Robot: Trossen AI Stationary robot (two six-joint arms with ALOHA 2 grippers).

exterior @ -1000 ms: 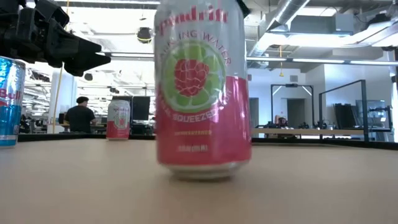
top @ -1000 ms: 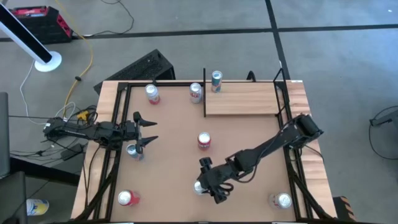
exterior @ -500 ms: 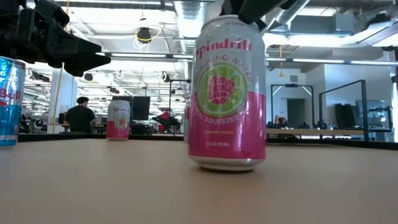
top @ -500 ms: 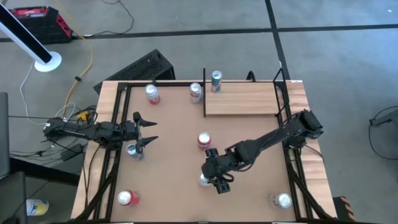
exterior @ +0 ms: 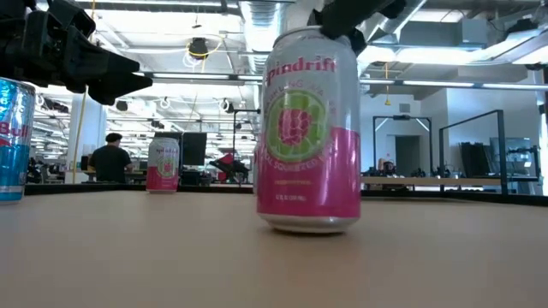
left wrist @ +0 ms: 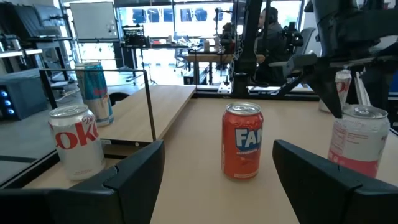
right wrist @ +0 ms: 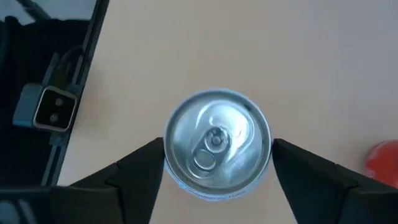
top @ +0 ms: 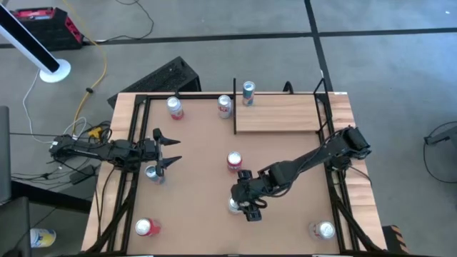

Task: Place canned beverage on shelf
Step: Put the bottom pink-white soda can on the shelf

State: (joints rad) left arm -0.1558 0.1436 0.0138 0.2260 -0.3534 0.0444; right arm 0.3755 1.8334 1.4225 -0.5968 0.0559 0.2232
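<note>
Take 12 o'clock as the far side of the desk [top: 200, 185]. Closest, at 7 o'clock, stands a red can with a silver top [top: 146, 227]. At 5 o'clock stands a silver-topped can [top: 323, 230]. A little farther in, near 6 o'clock, the pink can [exterior: 308, 137] stands straight up on the desk. The right fingers [right wrist: 130, 171] point down over it, one on each side of its round silver top. They are open and very close to the rim, and I cannot tell if they touch it. In the middle of the desk, just behind the pink can, is an orange can [left wrist: 242, 140]. At 9 o'clock the left fingers [left wrist: 134, 171] reach in from the side. They are spread wide open and hold nothing. A blue can [top: 153, 173] stands just beside them, toward the near side. Farther back, at 11 o'clock, is a pink and silver can [top: 175, 107]. At 12 o'clock a red and white can [left wrist: 74, 140] stands on the desk next to a black post of the shelf [top: 285, 114]. The shelf lies at 1 o'clock, well apart from the pink can. A blue and silver can [top: 248, 93] stands at its far corner, on the 12 o'clock side.
</note>
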